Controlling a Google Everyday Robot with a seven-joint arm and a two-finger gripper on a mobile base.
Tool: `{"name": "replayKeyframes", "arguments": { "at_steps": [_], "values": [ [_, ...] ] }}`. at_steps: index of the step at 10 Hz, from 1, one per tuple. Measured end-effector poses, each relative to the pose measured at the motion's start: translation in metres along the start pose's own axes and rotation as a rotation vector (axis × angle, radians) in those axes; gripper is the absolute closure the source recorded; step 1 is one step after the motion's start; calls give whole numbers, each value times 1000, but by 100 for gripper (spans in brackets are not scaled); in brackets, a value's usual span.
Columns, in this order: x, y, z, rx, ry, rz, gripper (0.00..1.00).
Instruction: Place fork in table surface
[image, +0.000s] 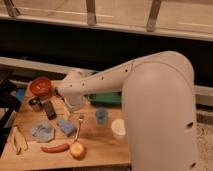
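The fork (79, 128) is slim and silvery. It lies flat on the tan wooden table surface (100, 145), handle toward the front, between a blue sponge (66, 126) and a blue cup (101, 116). My gripper (74, 102) hangs below the white wrist over the back left of the table, behind the fork and apart from it. The wrist hides most of the gripper.
A red bowl (40, 86), a metal cup (35, 103) and a black-handled utensil (49, 109) sit at back left. A green tray (107, 98) lies behind the arm. A blue cloth (42, 131), banana (17, 140), red chili (55, 148), apple (77, 150) and white cup (119, 129) lie in front.
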Motion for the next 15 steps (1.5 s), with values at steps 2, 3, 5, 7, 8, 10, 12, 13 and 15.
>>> {"name": "replayKeyframes", "arguments": {
  "at_steps": [2, 3, 5, 7, 8, 10, 12, 13, 15],
  "values": [
    [2, -3, 0, 2, 6, 8, 20],
    [3, -4, 0, 4, 8, 9, 20],
    [1, -2, 1, -4, 8, 8, 20],
    [-2, 0, 14, -45, 14, 1, 20],
    [-4, 3, 24, -59, 17, -7, 20],
    [-10, 5, 36, -81, 28, -12, 20],
    [-13, -5, 46, -79, 48, 3, 20],
    [-16, -10, 49, -81, 52, 9, 20],
    [-21, -35, 59, -80, 72, 43, 20]
  ]
}}
